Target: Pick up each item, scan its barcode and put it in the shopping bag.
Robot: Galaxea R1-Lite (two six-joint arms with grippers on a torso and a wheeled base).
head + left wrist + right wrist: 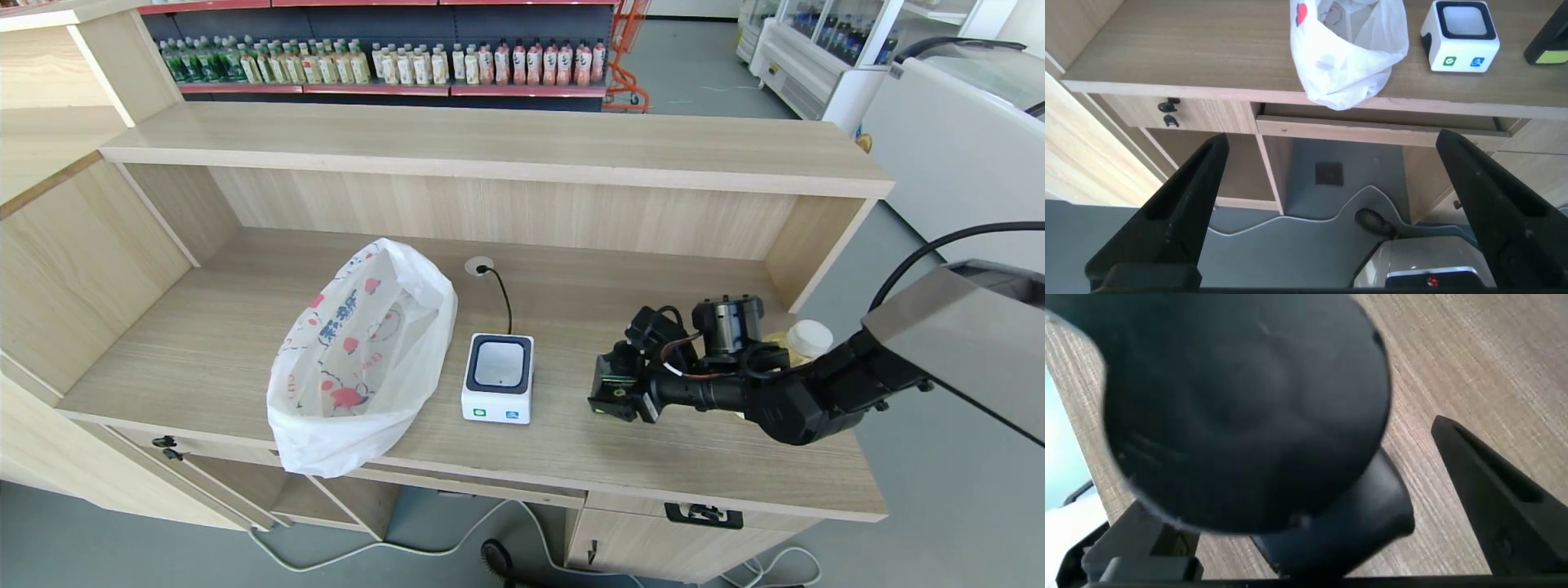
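A white shopping bag (359, 359) with red prints lies open on the wooden counter (245, 327), left of a small white barcode scanner (498, 377). My right gripper (611, 394) hovers low over the counter just right of the scanner. In the right wrist view a dark round item (1249, 408) sits very close to the camera; I cannot tell whether it is gripped. A yellowish bottle with a white cap (808, 337) stands behind the right arm. My left gripper (1333, 140) hangs open and empty in front of the counter's front edge, facing the bag (1347, 45) and scanner (1460, 34).
A black cable (500, 294) runs from the scanner to a port at the back. A raised shelf (490, 147) and side walls enclose the counter. Drawers with black locks (702, 514) sit under the front edge. Bare counter lies left of the bag.
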